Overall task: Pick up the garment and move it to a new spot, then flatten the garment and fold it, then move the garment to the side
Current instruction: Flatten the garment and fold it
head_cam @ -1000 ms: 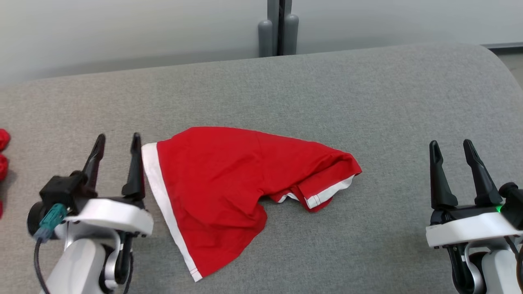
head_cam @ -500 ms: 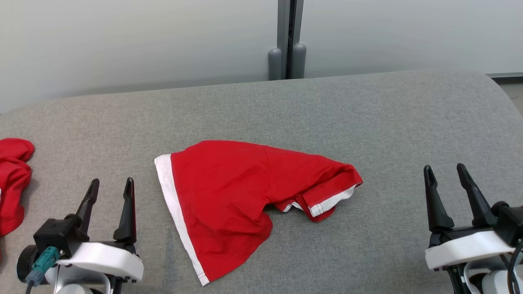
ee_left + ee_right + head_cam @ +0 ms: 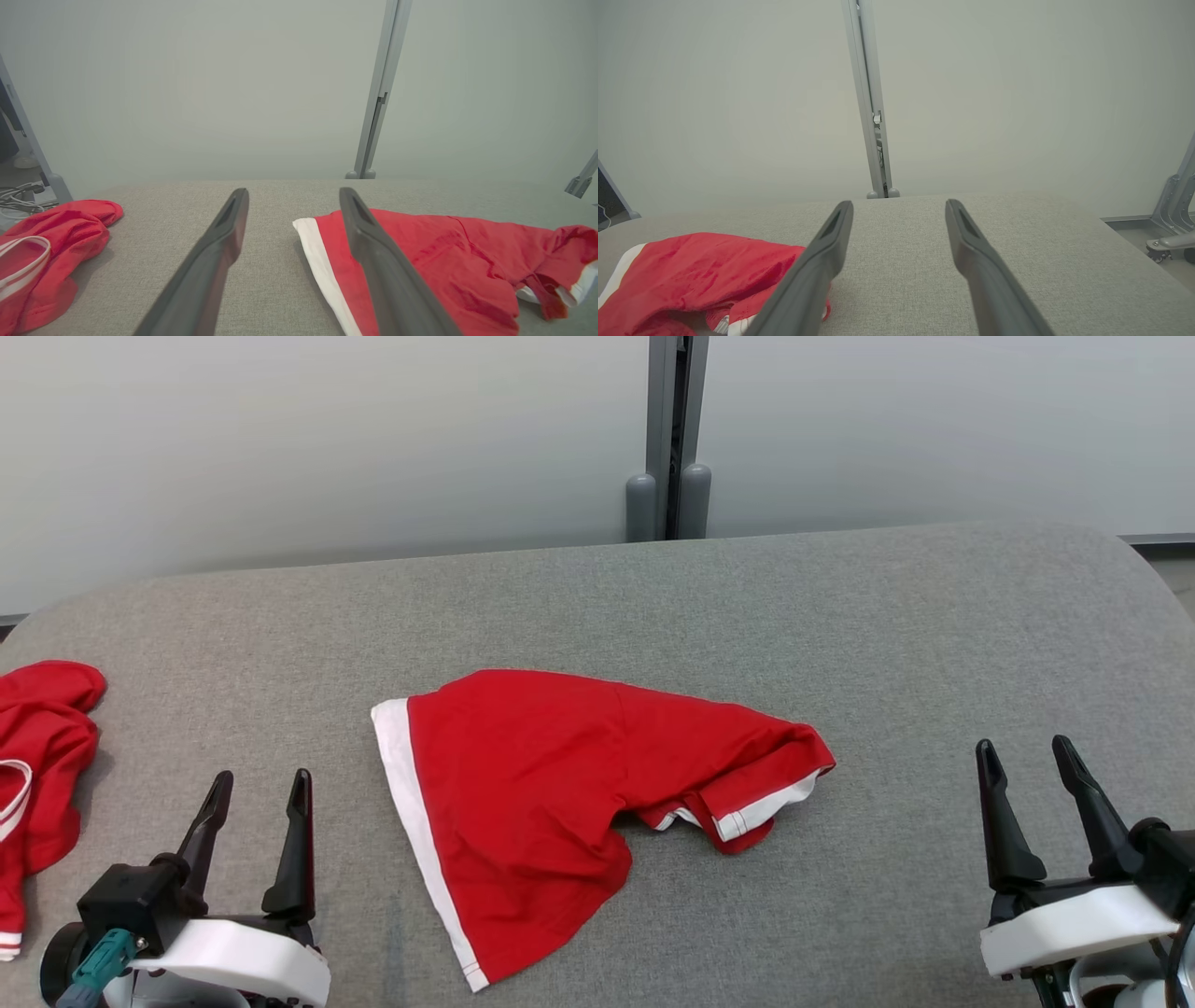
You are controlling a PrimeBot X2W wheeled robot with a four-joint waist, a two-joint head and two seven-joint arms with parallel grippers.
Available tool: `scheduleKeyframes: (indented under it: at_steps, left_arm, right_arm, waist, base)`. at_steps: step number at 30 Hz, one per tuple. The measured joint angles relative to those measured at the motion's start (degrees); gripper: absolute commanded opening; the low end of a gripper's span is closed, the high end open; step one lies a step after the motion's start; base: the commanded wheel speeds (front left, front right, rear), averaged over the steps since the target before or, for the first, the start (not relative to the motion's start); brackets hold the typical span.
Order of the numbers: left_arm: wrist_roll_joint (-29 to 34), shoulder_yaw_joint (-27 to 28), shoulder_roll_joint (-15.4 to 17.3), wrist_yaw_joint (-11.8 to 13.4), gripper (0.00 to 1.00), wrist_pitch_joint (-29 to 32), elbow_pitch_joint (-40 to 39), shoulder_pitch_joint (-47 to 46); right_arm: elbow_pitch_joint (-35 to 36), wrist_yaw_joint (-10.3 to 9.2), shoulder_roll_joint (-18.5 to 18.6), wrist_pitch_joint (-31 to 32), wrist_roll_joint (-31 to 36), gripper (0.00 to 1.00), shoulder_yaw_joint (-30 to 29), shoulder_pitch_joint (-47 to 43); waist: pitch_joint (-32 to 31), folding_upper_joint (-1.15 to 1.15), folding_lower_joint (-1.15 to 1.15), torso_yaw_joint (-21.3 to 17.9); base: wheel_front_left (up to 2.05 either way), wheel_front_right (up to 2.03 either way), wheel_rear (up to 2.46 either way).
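The garment (image 3: pixel 532 803) lies loosely rumpled in the middle of the grey pad (image 3: pixel 887 635), with a plain red face up and a white band along its left edge (its underside is hidden). The left gripper (image 3: pixel 262 775) and right gripper (image 3: pixel 1022 743) hover on either side of it, fingers spread, holding nothing. A crumpled red cloth (image 3: pixel 47 747) with white trim is cut off by the head view's left edge.
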State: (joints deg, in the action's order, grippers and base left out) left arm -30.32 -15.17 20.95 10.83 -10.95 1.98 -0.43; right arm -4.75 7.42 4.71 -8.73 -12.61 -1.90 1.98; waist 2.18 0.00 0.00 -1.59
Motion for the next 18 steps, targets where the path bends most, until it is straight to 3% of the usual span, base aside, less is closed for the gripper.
scheduleKeyframes:
  at_steps: [18]
  left_arm:
    - [-0.24,-0.52,0.19,0.08,1.00,0.16,-0.40,-0.09]
  right_arm:
    - [0.56,0.00,-0.31,0.43,-0.02,1.00,-0.11,0.05]
  waist:
    - [0.20,0.00,0.00,0.72]
  base:
    - [0.00,0.00,0.00]
